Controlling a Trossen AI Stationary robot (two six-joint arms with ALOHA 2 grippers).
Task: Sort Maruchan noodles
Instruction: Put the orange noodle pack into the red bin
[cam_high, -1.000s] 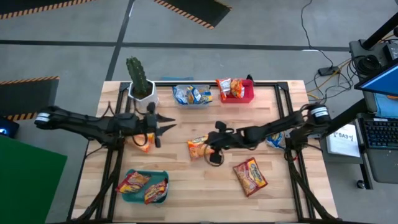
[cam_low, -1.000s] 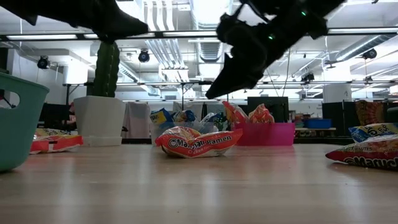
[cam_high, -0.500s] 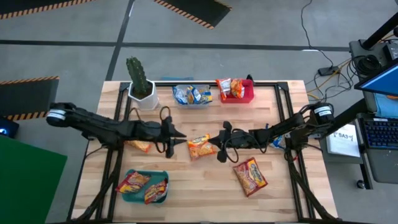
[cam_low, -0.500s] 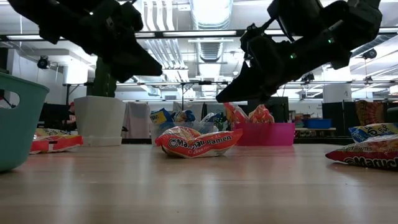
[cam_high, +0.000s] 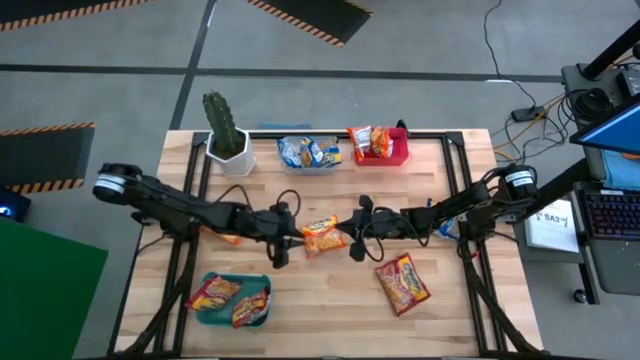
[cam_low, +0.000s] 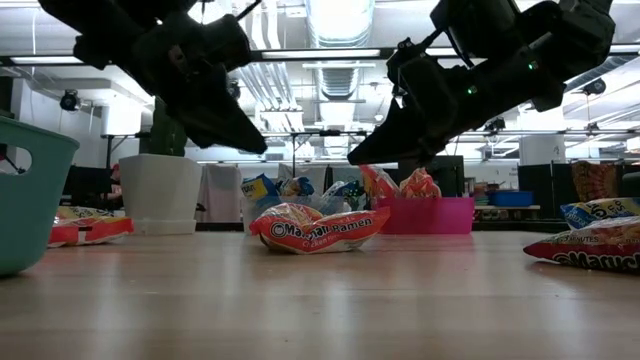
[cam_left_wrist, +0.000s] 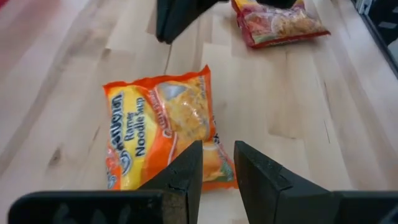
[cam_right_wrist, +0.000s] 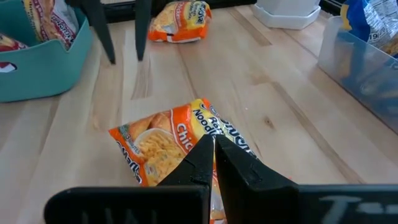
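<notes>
Orange noodle packet (cam_high: 319, 237): flat on the table (cam_high: 450, 300), mid-table. Left gripper (cam_high: 291, 237): raised just beside that packet on the left-edge side, fingers (cam_left_wrist: 186, 171) parted a little, grasping nothing. Right gripper (cam_high: 352, 232): raised on the packet's other side, fingers clenched, empty. Red noodle packet (cam_high: 402, 283): toward the near right corner. Teal bin (cam_high: 205, 313): near left corner, two red packets inside.
</notes>
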